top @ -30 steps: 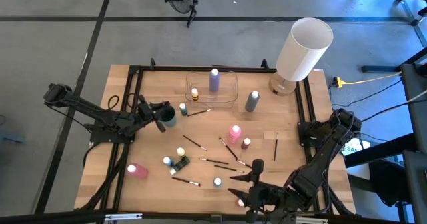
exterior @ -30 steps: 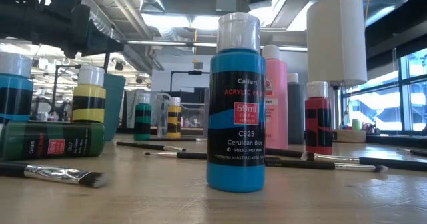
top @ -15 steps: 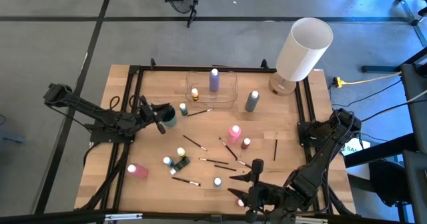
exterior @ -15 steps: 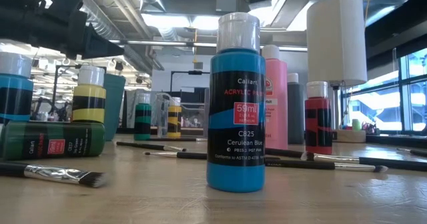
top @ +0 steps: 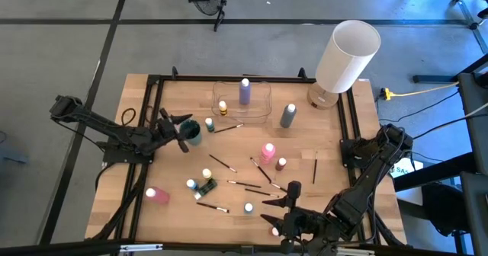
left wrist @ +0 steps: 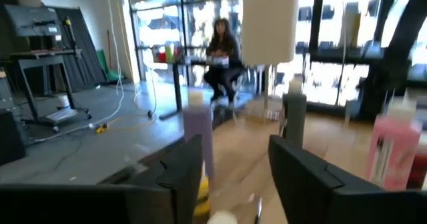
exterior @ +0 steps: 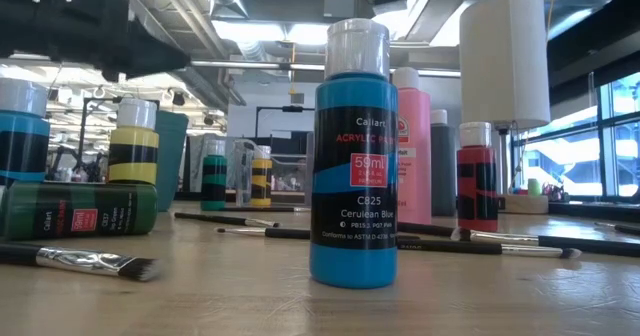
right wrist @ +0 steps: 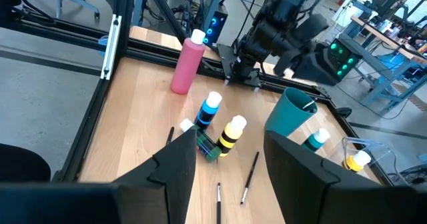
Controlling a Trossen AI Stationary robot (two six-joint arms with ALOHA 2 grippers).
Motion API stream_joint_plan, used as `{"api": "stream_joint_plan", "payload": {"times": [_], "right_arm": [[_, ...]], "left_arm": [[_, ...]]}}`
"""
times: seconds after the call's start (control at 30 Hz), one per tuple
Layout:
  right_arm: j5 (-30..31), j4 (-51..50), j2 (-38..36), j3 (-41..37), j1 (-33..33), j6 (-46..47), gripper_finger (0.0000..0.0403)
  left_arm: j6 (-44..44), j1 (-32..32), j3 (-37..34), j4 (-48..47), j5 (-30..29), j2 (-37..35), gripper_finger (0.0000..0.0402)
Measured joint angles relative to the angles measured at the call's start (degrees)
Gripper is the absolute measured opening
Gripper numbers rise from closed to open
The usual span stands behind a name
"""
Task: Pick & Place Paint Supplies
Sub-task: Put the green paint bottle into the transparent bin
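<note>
Paint supplies scattered across the wooden worktop (top: 175, 210), both arms holding nothing.

The left end effector (top: 177, 131), fingers apart, hangs just beside the teal cup (top: 193, 132) near the left rail. The right end effector (top: 278, 212), fingers also apart and empty, sits at the near edge. A clear plastic tray (top: 261, 104) holds a purple bottle (top: 245, 91) and a small yellow one (top: 223, 107). Thin paintbrushes (top: 223, 162) and small bottles crowd the middle; the far-left corner stays open.

Worktop (top: 305, 153) middle crowded: bottles and brushes (top: 229, 184) scattered close. Clear tray (top: 263, 107) and white lamp (top: 347, 54) block far edge. Bare wood open near lamp side, right of grey bottle (top: 287, 115).
</note>
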Motion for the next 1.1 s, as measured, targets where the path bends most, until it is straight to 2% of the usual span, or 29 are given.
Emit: {"api": "stream_joint_plan", "payload": {"times": [0.13,0.23,0.3,0.43,0.5,0.67,0.73,0.8,1.1], "right_arm": [[0.0,-0.02,0.0,0.0,0.0,0.01,0.0178],[-0.01,-0.58,0.0,0.0,0.02,0.56,0.0178],[-0.02,-1.23,0.0,0.0,0.02,1.29,0.0178],[-0.02,-1.46,0.0,0.0,0.02,1.8,0.0178],[-0.02,-1.49,0.0,0.0,0.02,2.38,0.0178],[-1.4,-1.28,0.0,0.0,0.02,3.04,0.0178],[-2.81,-1.25,0.0,0.0,0.02,3.19,0.0178],[-2.99,-1.25,0.0,0.0,0.02,3.55,0.0178],[-3.02,-1.57,0.0,0.0,0.0,4.52,0.0178]], "left_arm": [[2.91,-0.69,0.22,5.16,-0.21,-0.05,0.0196],[2.27,-3.07,2.53,3.11,0.55,0.01,0.0201],[2.41,-5.46,5.6,-2.36,1.02,0.01,0.0202],[0.52,-10.7,15.1,-19.57,-2.51,0.98,0.0199],[-1.99,-13.3,20.47,-28.27,-1.93,2.22,0.0198],[-13.46,-18.69,32.51,-50.76,5.87,6.89,0.0199],[-18.26,-19.81,35.48,-56.78,7.73,8.53,0.0198],[-22.68,-20.72,37.24,-59.2,8.7,9.9,0.0197],[-26.96,-23.87,42.18,-59.44,20.89,19.93,0.0196]]}}
